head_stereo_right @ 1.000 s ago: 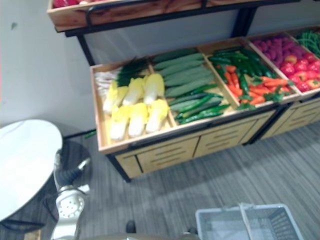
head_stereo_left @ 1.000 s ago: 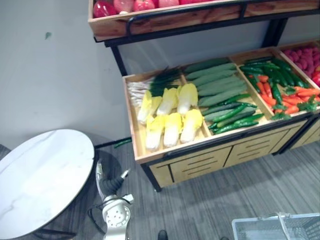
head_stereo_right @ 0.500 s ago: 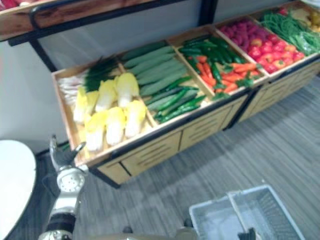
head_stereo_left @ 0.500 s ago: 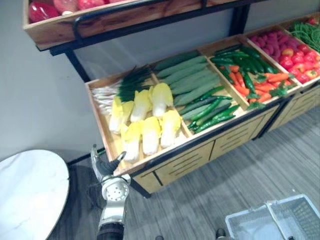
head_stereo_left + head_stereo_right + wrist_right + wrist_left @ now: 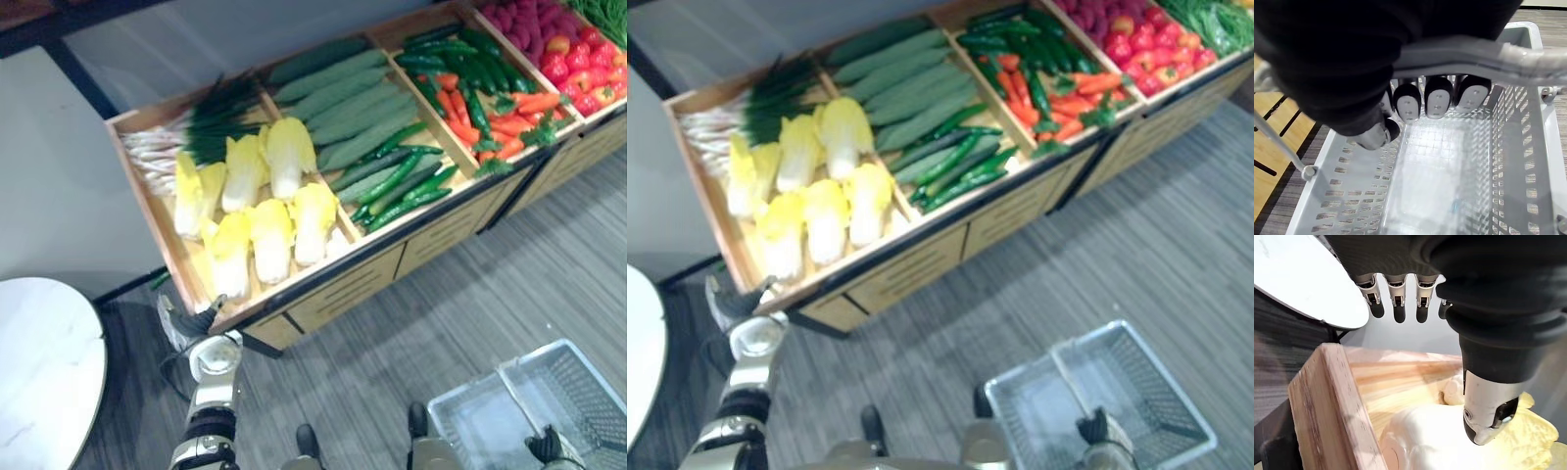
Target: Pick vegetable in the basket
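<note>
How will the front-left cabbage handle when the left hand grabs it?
Probably bulky for the open left hand: the cabbage looks wide, so a grasp may slip. Its leafy yellow top likely gives; the white base seems firmer.

Head pair: we look steeply down from the robot's head onto the stand (image 5: 343, 286) and the floor (image 5: 470, 294) before it.
Head pair overlap: our two eyes sit side by side and face alike; both take in the cabbages (image 5: 272, 235), the basket (image 5: 1156, 384) and the left hand (image 5: 186, 318).
Left wrist: we ride just behind the left hand, looking along its straight fingers, very near the stand's wooden corner and one cabbage; the table (image 5: 1298, 279) lies beyond.
Right wrist: we peer from very close past the right hand (image 5: 1327, 58), curled round the handle (image 5: 1464, 51), down into the basket.
</note>
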Robot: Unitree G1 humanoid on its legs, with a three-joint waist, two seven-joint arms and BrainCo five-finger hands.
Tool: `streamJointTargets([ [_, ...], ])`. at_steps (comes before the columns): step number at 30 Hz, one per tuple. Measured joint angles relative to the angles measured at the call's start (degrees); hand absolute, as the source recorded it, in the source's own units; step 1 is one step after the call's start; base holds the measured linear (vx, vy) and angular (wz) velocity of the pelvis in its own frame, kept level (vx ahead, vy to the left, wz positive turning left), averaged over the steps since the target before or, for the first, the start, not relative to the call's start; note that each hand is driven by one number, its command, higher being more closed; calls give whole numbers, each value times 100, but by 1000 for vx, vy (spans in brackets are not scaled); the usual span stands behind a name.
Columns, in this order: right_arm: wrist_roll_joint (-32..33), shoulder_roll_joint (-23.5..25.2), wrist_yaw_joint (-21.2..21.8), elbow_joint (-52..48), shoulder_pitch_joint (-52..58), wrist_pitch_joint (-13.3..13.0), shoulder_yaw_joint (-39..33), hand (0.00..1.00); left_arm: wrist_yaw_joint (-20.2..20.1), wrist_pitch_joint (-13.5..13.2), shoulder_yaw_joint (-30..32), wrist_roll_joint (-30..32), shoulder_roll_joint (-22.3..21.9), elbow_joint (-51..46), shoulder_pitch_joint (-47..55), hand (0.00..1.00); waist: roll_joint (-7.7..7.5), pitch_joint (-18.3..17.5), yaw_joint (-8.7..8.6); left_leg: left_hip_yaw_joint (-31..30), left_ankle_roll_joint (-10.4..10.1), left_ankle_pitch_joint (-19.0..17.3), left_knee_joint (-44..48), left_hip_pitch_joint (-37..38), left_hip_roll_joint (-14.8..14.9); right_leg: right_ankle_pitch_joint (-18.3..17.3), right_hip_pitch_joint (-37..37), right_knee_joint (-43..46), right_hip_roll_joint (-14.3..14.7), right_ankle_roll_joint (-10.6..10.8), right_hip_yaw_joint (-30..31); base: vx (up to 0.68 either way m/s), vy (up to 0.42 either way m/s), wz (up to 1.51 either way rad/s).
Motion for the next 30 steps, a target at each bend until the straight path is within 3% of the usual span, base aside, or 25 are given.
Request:
streamJointTargets([
  [9, 43, -8, -68, -31, -298, -149, 259, 100, 264, 112, 25, 10, 182, -1, -331, 0, -66, 242, -63, 263, -1, 1, 33, -54, -10, -1, -355, 276, -12, -1, 162, -1, 0, -15],
  [23, 73, 8, -199, -27, -359, -153, 373, 100, 264, 109, -189, 60, 205, -334, -425, 0, -195, 385, -99, 425, -1, -2, 75, -119, 6, -31, -602, 469, 8, -47, 312, -26, -6, -6],
  [30, 68, 8, -214, -20, -446, -202, 379, 100, 264, 188, 54, 64, 223, 293, -728, 0, -223, 472, -97, 571, -2, -1, 62, -104, 11, -21, -699, 511, 41, -37, 451, 41, -4, -10],
])
